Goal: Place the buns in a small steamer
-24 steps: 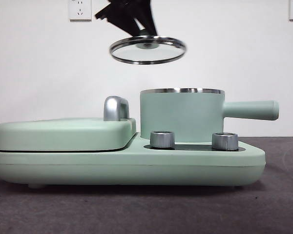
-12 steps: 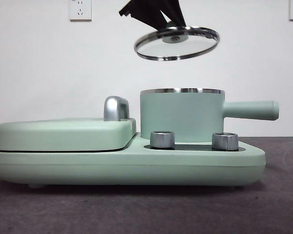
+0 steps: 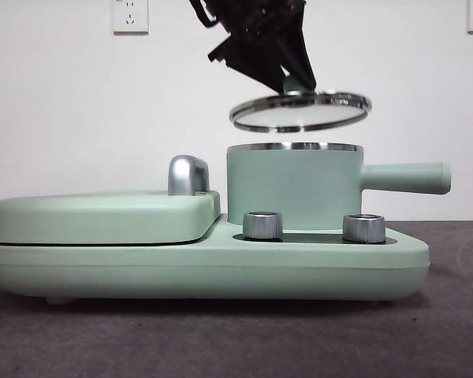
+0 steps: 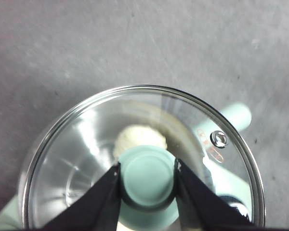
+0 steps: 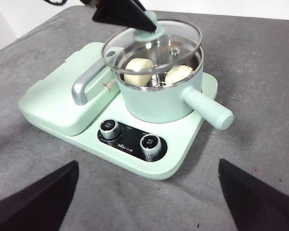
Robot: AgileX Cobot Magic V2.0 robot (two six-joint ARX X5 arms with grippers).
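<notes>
A bare robot test bench rather than a kitchen: grey felt-like table cover (image 3: pixel 221 346), plain white wall (image 3: pixel 63 118) with two power sockets (image 3: pixel 129 16) near its top corners.

Light is even and bright in all three views, coming from overhead: the white wall fills the upper frame of the front view almost blown out, and the base unit (image 3: pixel 205 264) casts only a thin soft shadow on the dark table (image 3: pixel 236 339) along the lower frame. In the left wrist view the glass lid (image 4: pixel 86 159) carries broad white glare at left of centre, beside the blurred bun (image 4: pixel 139 137) beneath, and the near jaws are soft-edged. The right wrist view is sharp at centre, its lower-corner jaws dark and defocused.
</notes>
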